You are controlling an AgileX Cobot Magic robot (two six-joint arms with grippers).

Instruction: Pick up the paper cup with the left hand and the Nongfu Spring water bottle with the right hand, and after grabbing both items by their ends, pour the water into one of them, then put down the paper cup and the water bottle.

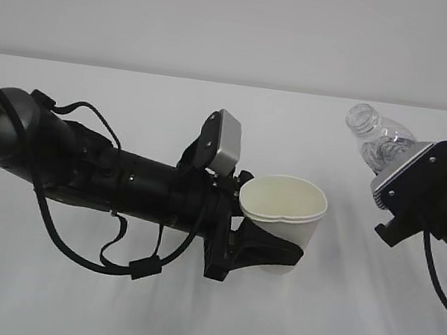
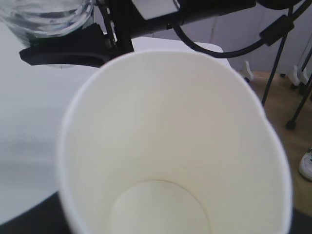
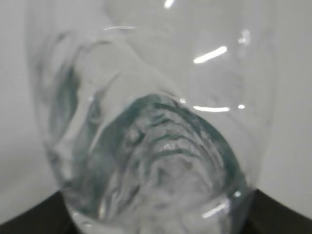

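One paper cup (image 1: 283,218) sits at the centre of the frame, and one Nongfu Spring water bottle (image 1: 377,139) shows at the upper right. Two black robot arms are in sight: the left hand (image 1: 259,243) across the left and middle, the right hand (image 1: 405,206) at the right edge. Each arm carries one silver-grey block, two in all. One white table (image 1: 104,309) lies under everything.

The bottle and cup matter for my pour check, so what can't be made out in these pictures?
- Nongfu Spring water bottle: exterior view, lower body hidden by the right hand; water level unreadable.
- Right wrist view: bottle fills the blurred frame; fingers only partly seen.
- Paper cup: left wrist view, outside and grip hidden by the cup itself; bottom looks dry.
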